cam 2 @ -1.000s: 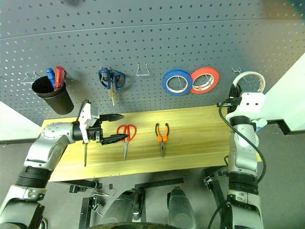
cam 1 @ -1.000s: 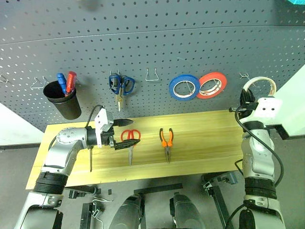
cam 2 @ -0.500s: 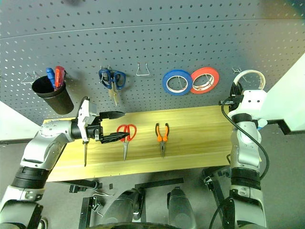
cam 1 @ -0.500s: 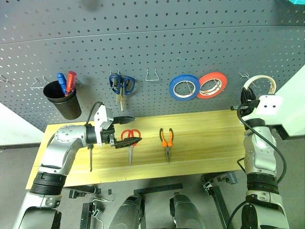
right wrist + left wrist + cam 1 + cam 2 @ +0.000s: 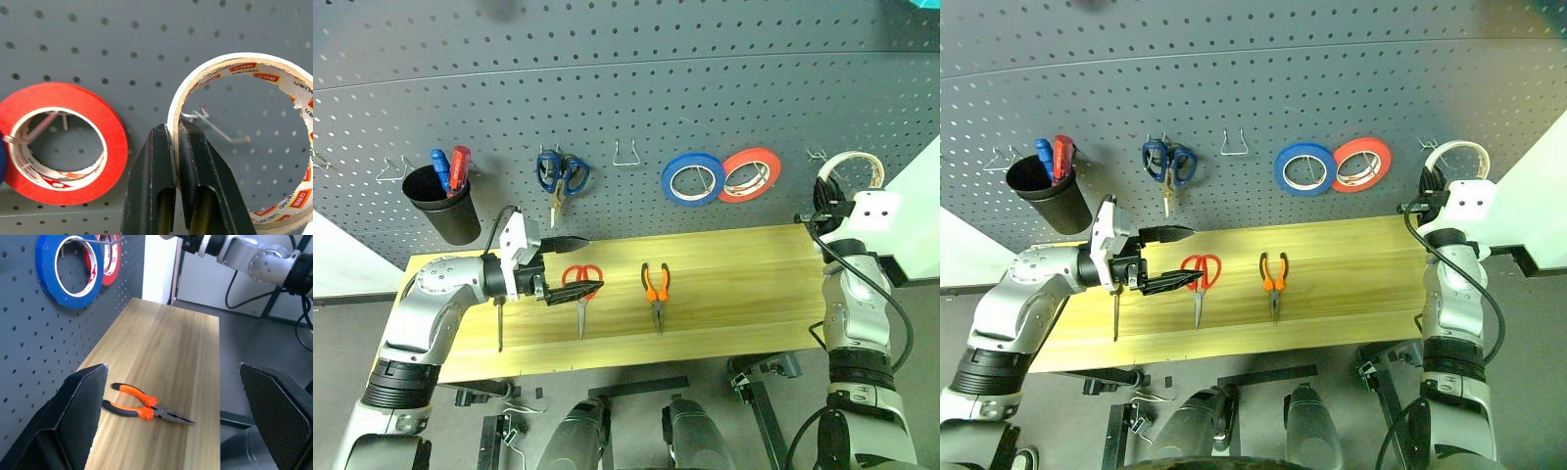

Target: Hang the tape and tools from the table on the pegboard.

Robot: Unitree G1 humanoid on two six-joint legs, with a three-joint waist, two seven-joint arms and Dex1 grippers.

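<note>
- The right gripper (image 5: 173, 147) is pinched shut on the wall of the tape (image 5: 244, 139), one finger inside the ring and one outside. It holds the roll up against the pegboard (image 5: 626, 108), at about 3 o'clock from the red-orange roll (image 5: 749, 175).
- In the right wrist view a bare hook (image 5: 215, 125) shows through the tape's hole, so the step in hand looks like threading the roll onto it.
- To do that well, I would keep the hole centred on the hook's tip, push the roll in flat to the board, and let it settle behind the upturned end before letting go — a tilted roll could catch or slide off.
- The left gripper (image 5: 570, 266) hangs with its fingers spread wide and nothing between them, well above the red-handled scissors (image 5: 580, 289) on the table (image 5: 734, 294).
- On the table: one pair of red-handled scissors, one pair of pliers (image 5: 655, 289) at 3 o'clock from them, one slim screwdriver (image 5: 499, 323) at 9 o'clock — three tools not yet hung.
- On the board: two tape rolls, the blue roll (image 5: 692, 179) and the red-orange; one pair of blue-handled scissors (image 5: 562, 176); one black cup (image 5: 443, 208) holding two screwdrivers (image 5: 450, 168).
</note>
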